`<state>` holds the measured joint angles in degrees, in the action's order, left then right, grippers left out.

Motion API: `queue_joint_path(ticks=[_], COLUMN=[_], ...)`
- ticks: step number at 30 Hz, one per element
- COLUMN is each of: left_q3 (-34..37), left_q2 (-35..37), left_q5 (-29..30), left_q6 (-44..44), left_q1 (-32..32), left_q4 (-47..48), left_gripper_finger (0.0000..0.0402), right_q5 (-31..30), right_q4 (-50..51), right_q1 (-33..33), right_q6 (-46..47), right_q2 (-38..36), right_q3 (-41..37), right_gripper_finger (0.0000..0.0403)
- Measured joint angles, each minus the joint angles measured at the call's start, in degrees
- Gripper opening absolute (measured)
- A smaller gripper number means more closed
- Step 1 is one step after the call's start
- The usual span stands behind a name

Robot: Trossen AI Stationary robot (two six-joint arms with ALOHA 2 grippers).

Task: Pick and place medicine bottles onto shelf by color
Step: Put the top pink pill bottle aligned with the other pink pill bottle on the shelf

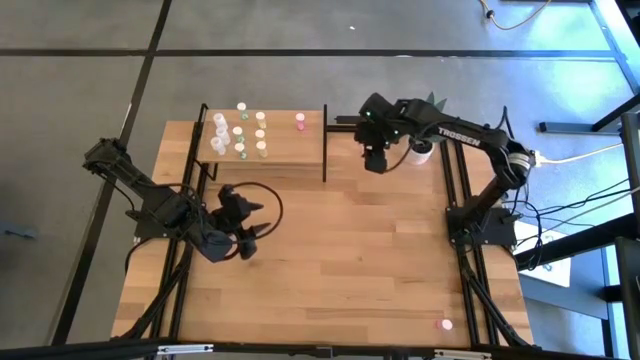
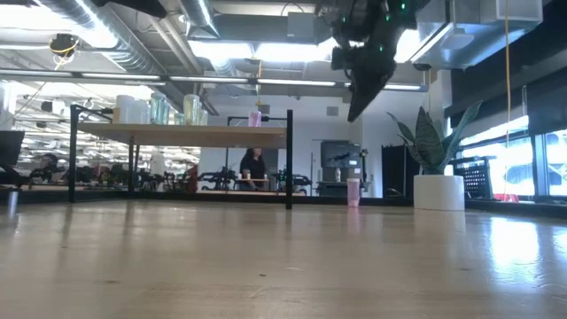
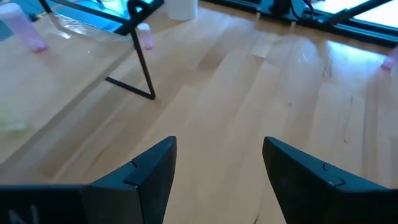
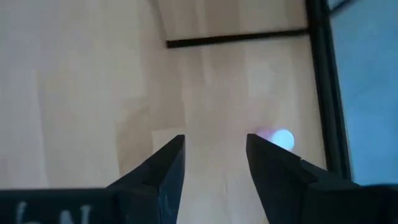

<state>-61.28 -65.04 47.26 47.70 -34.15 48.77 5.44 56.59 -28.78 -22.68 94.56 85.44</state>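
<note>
Your medicine bottles [image 1: 240, 130], tiny whitish rounds with white tops and clear, green and yellow bodies, stand clustered on the light-wood shelf [image 1: 285, 150] at 11 o'clock on the table [image 1: 340, 250]. One white-topped pink bottle [image 1: 300, 121] stands apart on the shelf's far right part. Another white-topped pink bottle [image 4: 278, 138] stands on the tabletop just beside your right gripper [image 4: 214, 165], which hangs released and empty right of the shelf. A third pink bottle [image 1: 446, 324] lies at 5 o'clock. Your left gripper [image 3: 217, 168] waits at 9 o'clock, fingers spread, grasping nothing.
</note>
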Motion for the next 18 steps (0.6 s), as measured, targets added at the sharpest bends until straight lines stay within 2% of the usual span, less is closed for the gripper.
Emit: queue_joint_path(ticks=[2, 5, 18], left_q3=[0.00, 0.00, 0.00], left_q2=[0.00, 0.00, 0.00], left_q5=[1.19, 2.69, 4.83], left_q6=[0.27, 0.35, 0.30], left_q1=[0.00, 0.00, 1.64], left_q4=[0.00, 0.00, 0.02], left_gripper_finger=[0.0232, 0.0232, 0.0232], right_q5=[0.18, -2.72, -3.29], right_q4=[-0.50, -0.67, -3.72], right_q1=[-1.67, -3.27, -4.12], right_q6=[2.11, 4.66, 2.88], right_q2=[0.50, 1.01, 1.53], right_q3=[-0.70, -1.46, -2.24], right_gripper_finger=[0.0173, 0.0173, 0.0173])
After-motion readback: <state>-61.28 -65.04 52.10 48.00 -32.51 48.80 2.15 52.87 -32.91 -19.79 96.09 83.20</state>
